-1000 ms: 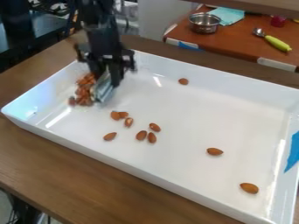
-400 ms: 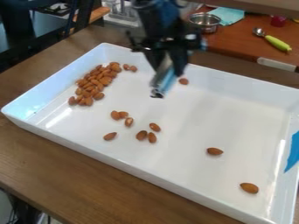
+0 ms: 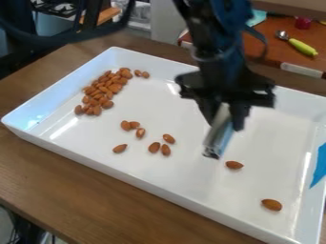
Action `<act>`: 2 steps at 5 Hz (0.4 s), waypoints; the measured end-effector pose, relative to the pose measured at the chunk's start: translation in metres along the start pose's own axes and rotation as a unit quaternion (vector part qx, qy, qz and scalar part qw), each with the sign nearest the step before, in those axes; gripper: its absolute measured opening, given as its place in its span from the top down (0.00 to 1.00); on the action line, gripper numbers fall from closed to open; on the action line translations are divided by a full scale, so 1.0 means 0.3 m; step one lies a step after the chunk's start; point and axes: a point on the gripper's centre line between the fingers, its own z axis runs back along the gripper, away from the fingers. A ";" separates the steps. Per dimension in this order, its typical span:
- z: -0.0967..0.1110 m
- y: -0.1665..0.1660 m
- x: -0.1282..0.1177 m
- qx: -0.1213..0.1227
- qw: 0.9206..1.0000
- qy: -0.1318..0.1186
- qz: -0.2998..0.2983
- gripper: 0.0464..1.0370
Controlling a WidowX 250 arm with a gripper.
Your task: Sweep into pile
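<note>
The black gripper (image 3: 224,125) hangs over the right-centre of the white tray (image 3: 137,178), shut on a silvery sweeping tool (image 3: 219,133) that points down. The tool's lower end is just left of a single almond (image 3: 234,165). Another almond (image 3: 272,205) lies nearer the tray's front right corner. A pile of almonds (image 3: 100,91) sits along the tray's left side, with a pair (image 3: 141,74) at its upper right edge. Several loose almonds (image 3: 154,147) are scattered left of the tool, around the middle of the tray.
Raised walls surround the tray, which stands on a brown wooden table (image 3: 76,200). Blue tape (image 3: 319,167) is on its right wall. Behind, a red-brown counter (image 3: 270,47) holds a green-handled spoon (image 3: 301,46).
From the pile at the left, the gripper has moved right and toward the front with the tool, uncovering the pile. The loose almonds at the middle and right have stayed put.
</note>
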 end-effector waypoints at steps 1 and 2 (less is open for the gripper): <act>-0.028 -0.040 -0.025 0.010 1.000 0.000 0.007 0.66; -0.061 -0.078 -0.064 0.016 1.000 0.017 0.014 0.66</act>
